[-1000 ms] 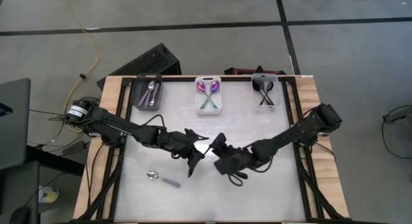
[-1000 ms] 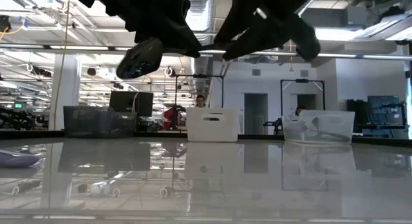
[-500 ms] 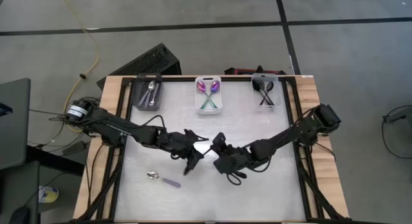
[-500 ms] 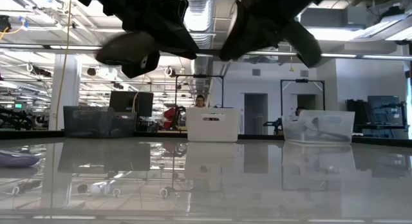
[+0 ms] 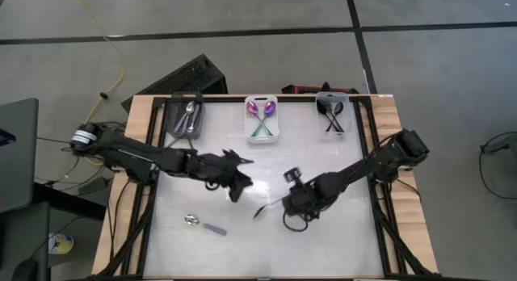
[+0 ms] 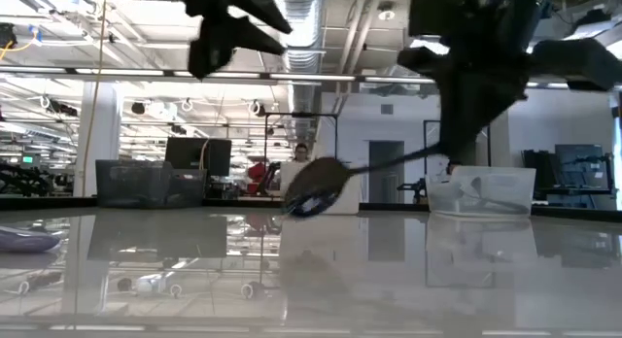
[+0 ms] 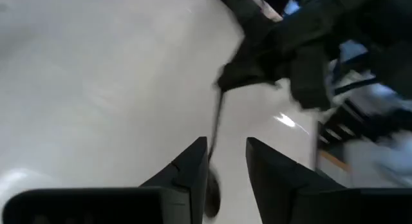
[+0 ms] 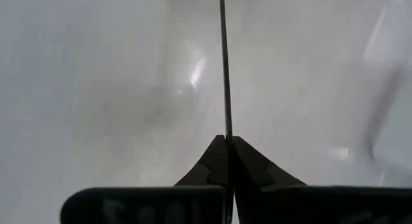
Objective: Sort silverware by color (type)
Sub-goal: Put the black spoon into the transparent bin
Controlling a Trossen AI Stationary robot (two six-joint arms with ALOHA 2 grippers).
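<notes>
Handover of a black spoon above the counter. The right gripper (image 5: 284, 199), near the middle of the counter (image 5: 323, 241), has its jaws clenched on the handle end of a black spoon (image 6: 316, 189); the right wrist view shows the thin handle running straight out from between the closed fingers (image 8: 212, 161). The spoon hangs clear of the surface with its bowl lower than its handle, as the low view shows. Holding it by the far end of the handle leaves the bowl free to go first into a bin.

The left gripper (image 5: 236, 186) stands just beside it, raised, with its jaws released and parted; nothing sits between them, though the spoon's handle passes close in front in the left wrist view.

Along the far edge stand three bins. The left bin (image 5: 173, 123) holds silver spoons, the middle bin (image 5: 250, 127) the purple-pink spoons with teal handles, the right bin (image 5: 321, 119) black spoons. One spoon with a purple handle (image 5: 203, 225) lies alone on the counter towards the near left, not yet sorted.

The held spoon's finish matches the right bin, which lies on the right arm's own side; that is probably why this arm carries it.
</notes>
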